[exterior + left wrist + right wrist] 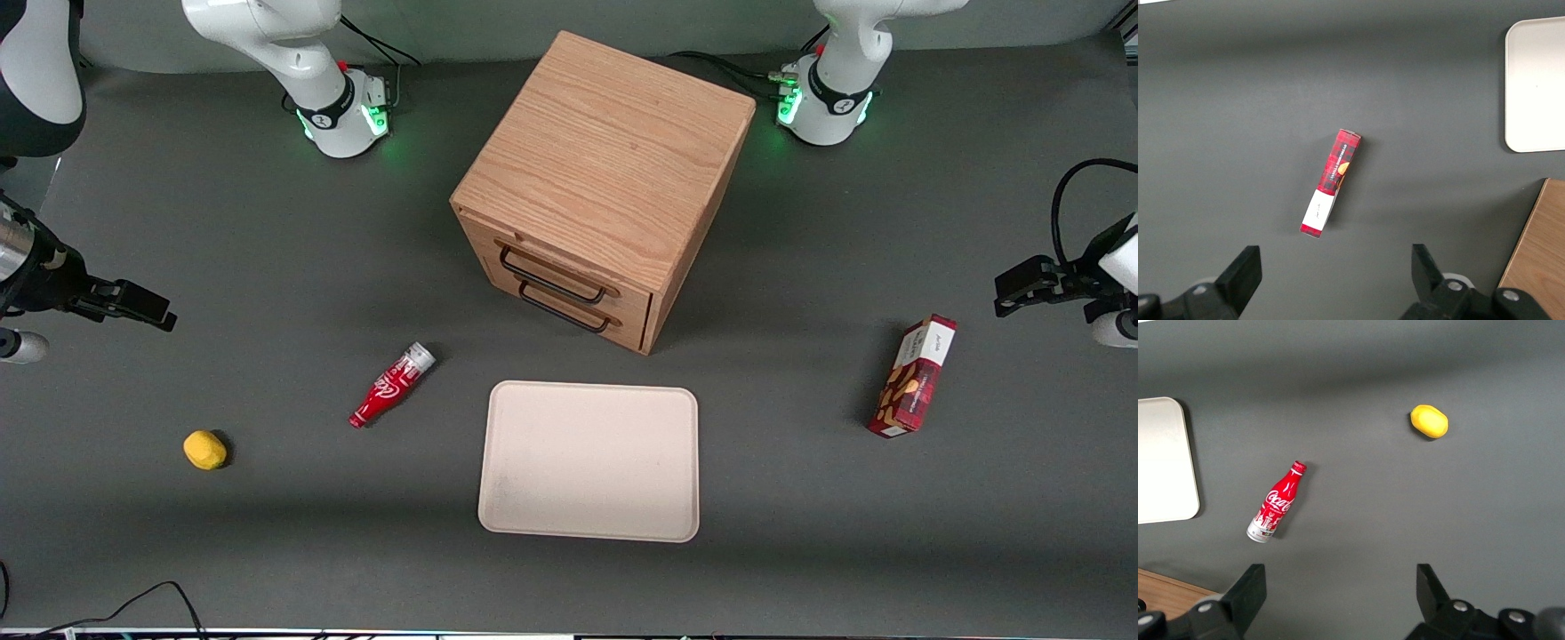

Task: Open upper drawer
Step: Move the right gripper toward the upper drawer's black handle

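The oak cabinet (605, 169) stands in the middle of the table, one corner turned toward the front camera. Its upper drawer (533, 256) is shut flush with the cabinet face and carries a thin black bar handle (551, 277). A matching drawer with its own black handle (565, 311) sits just below it. My right gripper (156, 311) hangs above the table at the working arm's end, well apart from the cabinet. In the right wrist view the gripper (1340, 587) is open with only bare table between its fingers (1251, 587), and a corner of the cabinet (1165, 600) shows.
A red cola bottle (391, 385) (1278, 503) lies between the gripper and the cabinet. A yellow lemon (205, 449) (1429, 421) lies nearer the front camera. A cream tray (589, 516) lies in front of the drawers. A red box (914, 376) lies toward the parked arm's end.
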Tool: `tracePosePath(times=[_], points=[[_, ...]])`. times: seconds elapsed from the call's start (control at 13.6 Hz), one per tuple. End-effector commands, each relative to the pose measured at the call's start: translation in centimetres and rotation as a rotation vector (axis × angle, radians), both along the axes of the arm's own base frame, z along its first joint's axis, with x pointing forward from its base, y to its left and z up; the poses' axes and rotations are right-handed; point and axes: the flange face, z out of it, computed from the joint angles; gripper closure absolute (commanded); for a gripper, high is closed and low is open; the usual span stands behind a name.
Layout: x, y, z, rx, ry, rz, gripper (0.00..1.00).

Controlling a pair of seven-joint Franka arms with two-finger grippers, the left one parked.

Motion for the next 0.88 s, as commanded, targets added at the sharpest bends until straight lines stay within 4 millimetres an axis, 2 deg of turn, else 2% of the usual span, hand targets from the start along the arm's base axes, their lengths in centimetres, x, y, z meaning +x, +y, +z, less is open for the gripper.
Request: tracePosePath(times=[0.0,0.22,0.44,0.52,0.81], points=[[0.4,0.1,0.5,0.001,0.002,-0.013,0.0],[0.2,0.9,0.8,-0.001,0.011,0.004,0.0],[0.1,4.1,1.3,-0.005,0.019,0.117,0.0],[-0.1,5.9,1.5,-0.003,0.027,0.15,0.0],[-2.1,15.9,1.6,0.004,0.051,0.319,0.0]])
